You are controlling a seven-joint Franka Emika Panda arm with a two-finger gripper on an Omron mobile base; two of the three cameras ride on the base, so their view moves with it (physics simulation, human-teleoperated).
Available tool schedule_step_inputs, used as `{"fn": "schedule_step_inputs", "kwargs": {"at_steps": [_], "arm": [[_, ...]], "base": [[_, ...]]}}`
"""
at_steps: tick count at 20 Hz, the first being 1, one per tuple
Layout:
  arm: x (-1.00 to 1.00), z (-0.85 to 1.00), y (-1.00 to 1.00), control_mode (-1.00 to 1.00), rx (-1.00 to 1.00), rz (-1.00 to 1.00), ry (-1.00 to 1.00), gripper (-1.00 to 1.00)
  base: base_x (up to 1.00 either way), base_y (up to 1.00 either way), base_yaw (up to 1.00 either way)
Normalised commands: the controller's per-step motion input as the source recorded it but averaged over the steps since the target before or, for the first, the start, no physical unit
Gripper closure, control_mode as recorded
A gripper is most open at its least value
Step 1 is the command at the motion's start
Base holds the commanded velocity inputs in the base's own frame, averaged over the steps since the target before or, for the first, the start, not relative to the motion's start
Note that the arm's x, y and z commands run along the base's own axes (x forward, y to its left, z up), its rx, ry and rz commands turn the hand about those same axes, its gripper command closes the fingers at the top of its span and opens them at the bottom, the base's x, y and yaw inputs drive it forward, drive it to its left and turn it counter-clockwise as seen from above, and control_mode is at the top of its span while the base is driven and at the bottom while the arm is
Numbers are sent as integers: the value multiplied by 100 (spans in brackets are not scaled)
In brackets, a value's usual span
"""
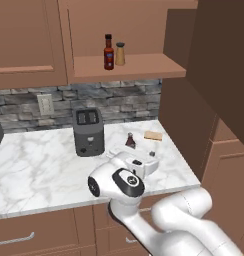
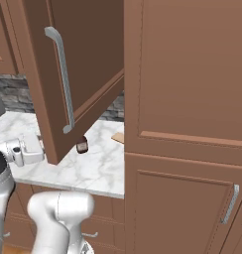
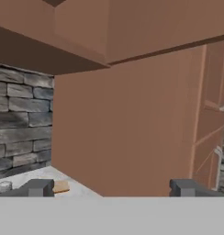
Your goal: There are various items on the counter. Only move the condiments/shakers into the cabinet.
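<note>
On the cabinet's wooden shelf (image 1: 144, 67) stand the red-labelled dark bottle (image 1: 108, 51) and, just right of it, the tan shaker (image 1: 120, 53). A reddish-brown pale-capped bottle (image 1: 130, 140) (image 2: 82, 146) stands on the marble counter (image 1: 39, 165), right of the dark grey toaster (image 1: 88, 131). The flat tan slab (image 1: 153, 135) (image 3: 61, 186) lies farther right. My gripper (image 1: 153, 159) (image 3: 111, 188) hovers low over the counter just in front of the bottle, open and empty. In the hand view the bottle's pale cap (image 3: 4, 187) peeks up left of the left fingertip (image 3: 38, 187).
The open cabinet door (image 2: 68, 74) with its metal handle hangs over the counter's right part. A tall brown cabinet wall (image 3: 127, 128) (image 1: 179, 115) bounds the counter on the right. Stone backsplash (image 1: 119, 102) runs behind, with drawers below the counter.
</note>
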Motion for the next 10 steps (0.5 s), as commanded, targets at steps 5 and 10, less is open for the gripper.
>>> {"fn": "schedule_step_inputs", "kwargs": {"at_steps": [5, 10], "arm": [[18, -26, 24, -100, 0, 2, 1, -100], [39, -13, 2, -100, 0, 0, 4, -100]], "base": [[0, 0, 0], [0, 0, 0]]}}
